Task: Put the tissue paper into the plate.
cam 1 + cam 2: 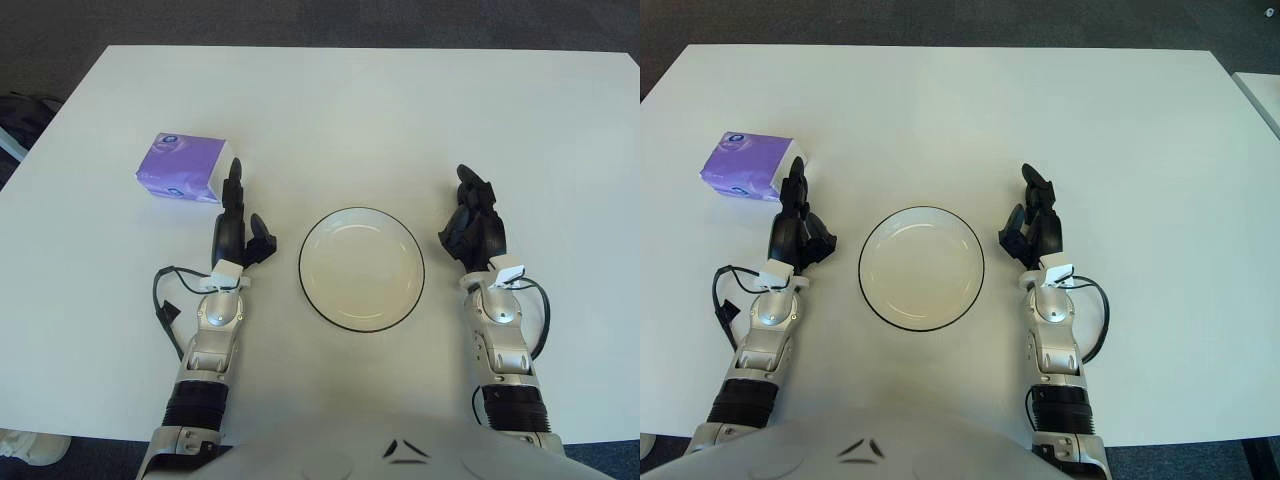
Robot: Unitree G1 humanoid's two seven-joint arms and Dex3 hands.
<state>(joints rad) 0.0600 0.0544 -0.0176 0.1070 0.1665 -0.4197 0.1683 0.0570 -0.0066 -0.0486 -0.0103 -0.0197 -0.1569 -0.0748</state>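
Toward the table's [400, 100] left edge lies the purple tissue pack [182, 167], untouched, just beyond the left hand [238, 225], whose loosely spread fingers hold nothing and seem poised to reach it. Mid-table, the plate [362, 268] waits empty. The right hand [474, 225] idles beside the plate's right rim, its grip unclear. Both forearms are cut off below.

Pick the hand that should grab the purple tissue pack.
Left. The left hand is open, fingertips just beside the purple plastic-wrapped tissue pack. The right hand shows across the black-rimmed white round plate, far from the pack.
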